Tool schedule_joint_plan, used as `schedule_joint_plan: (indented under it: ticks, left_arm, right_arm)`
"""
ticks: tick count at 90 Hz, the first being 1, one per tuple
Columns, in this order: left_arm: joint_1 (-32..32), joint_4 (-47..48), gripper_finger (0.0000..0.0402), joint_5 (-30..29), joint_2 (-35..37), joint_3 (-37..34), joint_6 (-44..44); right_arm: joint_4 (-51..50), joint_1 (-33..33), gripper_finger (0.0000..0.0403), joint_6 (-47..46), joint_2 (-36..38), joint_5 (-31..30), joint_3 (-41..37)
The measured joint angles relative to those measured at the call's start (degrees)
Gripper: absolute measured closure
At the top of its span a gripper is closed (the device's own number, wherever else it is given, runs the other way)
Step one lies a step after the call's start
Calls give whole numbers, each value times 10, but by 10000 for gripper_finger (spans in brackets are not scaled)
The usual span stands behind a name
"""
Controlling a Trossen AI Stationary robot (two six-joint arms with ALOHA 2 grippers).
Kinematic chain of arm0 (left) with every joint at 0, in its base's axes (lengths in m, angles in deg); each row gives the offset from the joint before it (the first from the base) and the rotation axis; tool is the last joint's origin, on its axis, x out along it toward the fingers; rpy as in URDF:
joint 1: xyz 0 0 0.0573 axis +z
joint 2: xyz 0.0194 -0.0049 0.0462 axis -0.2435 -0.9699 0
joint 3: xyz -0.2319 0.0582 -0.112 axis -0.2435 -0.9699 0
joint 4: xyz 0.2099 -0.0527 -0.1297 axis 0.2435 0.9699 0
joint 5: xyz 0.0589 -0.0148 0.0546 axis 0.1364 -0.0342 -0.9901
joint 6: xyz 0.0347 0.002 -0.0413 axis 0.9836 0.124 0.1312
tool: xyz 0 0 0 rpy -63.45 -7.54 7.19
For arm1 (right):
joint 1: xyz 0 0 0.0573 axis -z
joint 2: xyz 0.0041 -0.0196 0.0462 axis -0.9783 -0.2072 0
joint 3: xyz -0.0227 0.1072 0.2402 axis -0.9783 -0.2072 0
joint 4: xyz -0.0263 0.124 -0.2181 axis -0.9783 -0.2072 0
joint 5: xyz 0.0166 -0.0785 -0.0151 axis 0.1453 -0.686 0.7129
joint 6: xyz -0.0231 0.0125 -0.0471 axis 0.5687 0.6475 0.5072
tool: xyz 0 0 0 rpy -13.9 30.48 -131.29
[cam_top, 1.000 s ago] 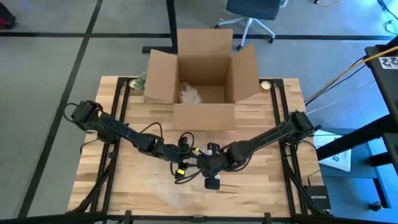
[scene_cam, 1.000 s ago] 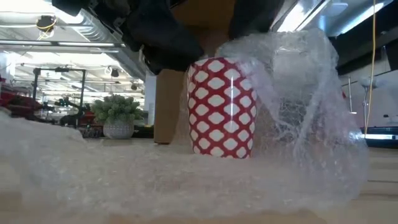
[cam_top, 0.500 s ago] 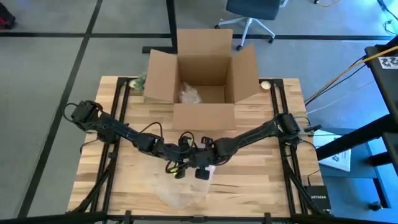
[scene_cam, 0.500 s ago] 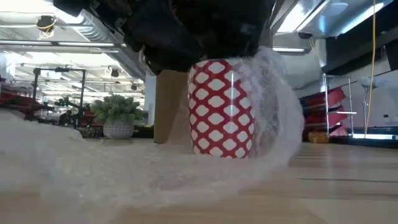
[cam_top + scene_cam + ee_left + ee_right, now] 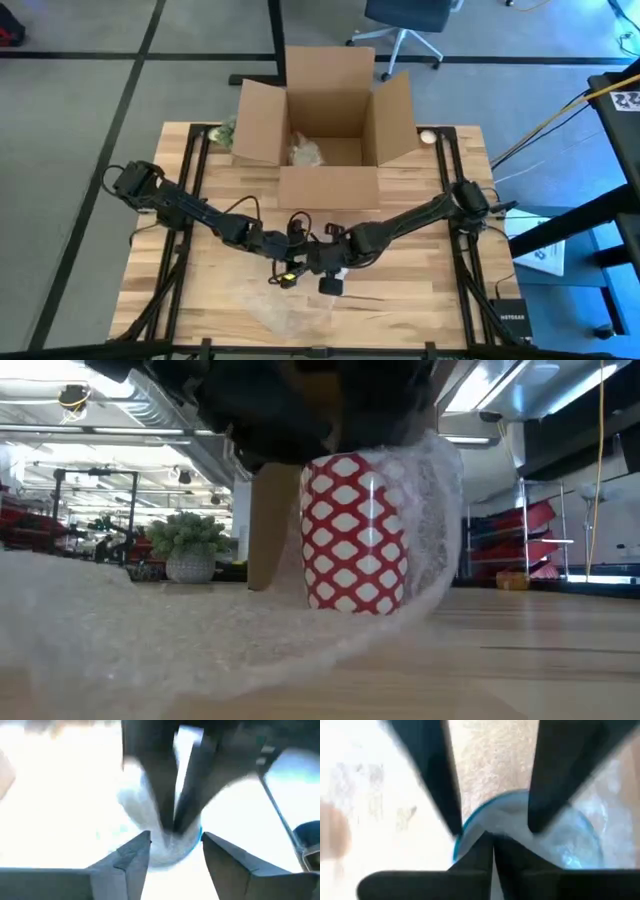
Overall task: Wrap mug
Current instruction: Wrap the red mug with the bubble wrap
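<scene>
— So, from above? — Both grippers meet mid-table over the bubble wrap, before the cardboard box.

— Low view? — The red-and-white mug stands upright, wrap against its side.

— Wrists? — The left gripper gapes; the right gripper is pinched closed over the blue rim.

Both arms reach inward, left pincer and right pincer meeting mid-table (fingers closed together on the right).

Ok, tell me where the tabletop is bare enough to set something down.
Bare wood shows right of the grippers, between the right arm and the table front edge, and on the left between the left arm and the cardboard box. Crowded: the middle, where both grippers meet over the mug, and the bubble wrap in front.
</scene>
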Motion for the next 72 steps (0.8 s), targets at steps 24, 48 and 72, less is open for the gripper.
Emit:
schedule_joint_plan:
  ticks: [24, 48, 72]
  left_arm:
    - [0, 0, 237, 3, 0, 0, 0]
    - [-3, 0, 237, 1, 0, 0, 0]
    - [-5, 0, 237, 1, 0, 0, -3]
  right_arm:
    - [-76, -5, 402, -7, 43, -32, 3]
    - [-155, -5, 402, -5, 49, -44, -14]
    - [-94, -4, 402, 11, 48, -50, -74]
